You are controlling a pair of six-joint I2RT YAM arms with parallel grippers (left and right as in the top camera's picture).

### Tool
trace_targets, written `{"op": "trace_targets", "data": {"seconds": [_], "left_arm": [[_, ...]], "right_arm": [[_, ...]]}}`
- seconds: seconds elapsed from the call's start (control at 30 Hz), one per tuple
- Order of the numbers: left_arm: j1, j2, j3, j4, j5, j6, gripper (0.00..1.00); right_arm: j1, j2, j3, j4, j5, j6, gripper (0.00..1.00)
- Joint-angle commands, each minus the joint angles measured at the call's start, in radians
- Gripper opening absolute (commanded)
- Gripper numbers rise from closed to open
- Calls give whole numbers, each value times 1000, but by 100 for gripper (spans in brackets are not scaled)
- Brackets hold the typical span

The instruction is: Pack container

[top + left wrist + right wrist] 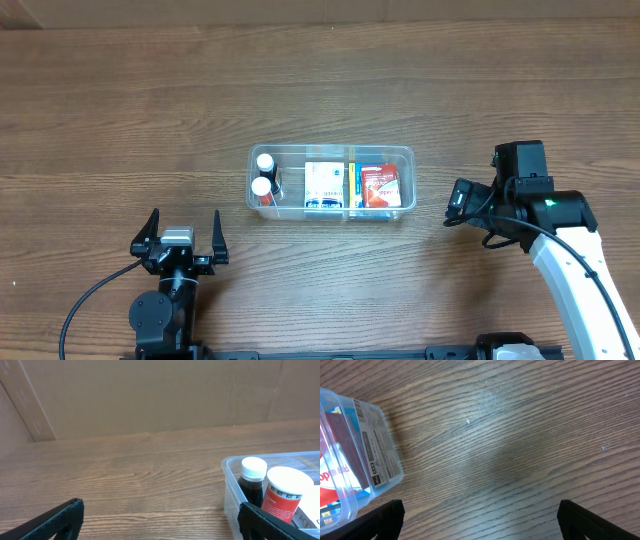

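Observation:
The clear plastic container point(331, 150) sits mid-table. It holds two white-capped bottles point(263, 174) at its left end, a white-and-blue packet point(325, 186) in the middle and a red packet point(379, 187) at the right. My left gripper point(183, 230) is open and empty, in front of and to the left of the container. In the left wrist view the container's corner point(229, 467) and both bottles point(270, 490) show beyond the open gripper point(160, 520). My right gripper point(451, 206) is open and empty just right of the container. The right wrist view shows the container's end point(382, 447) left of the gripper point(480, 517).
The wooden table point(320, 80) stretches around the container. A brown cardboard wall point(150, 395) stands behind the table's far edge in the left wrist view. The left arm's black cable point(85, 305) loops near the front edge.

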Motion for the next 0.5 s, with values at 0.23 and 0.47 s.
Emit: {"op": "trace_targets", "data": {"seconds": [0.23, 0.47], "left_arm": [[5, -7, -3, -1, 15, 18, 100], [5, -7, -3, -1, 15, 18, 100]], "right_arm": [[3, -365, -2, 10, 128, -39, 100], [3, -645, -6, 42, 128, -50, 100]]}}
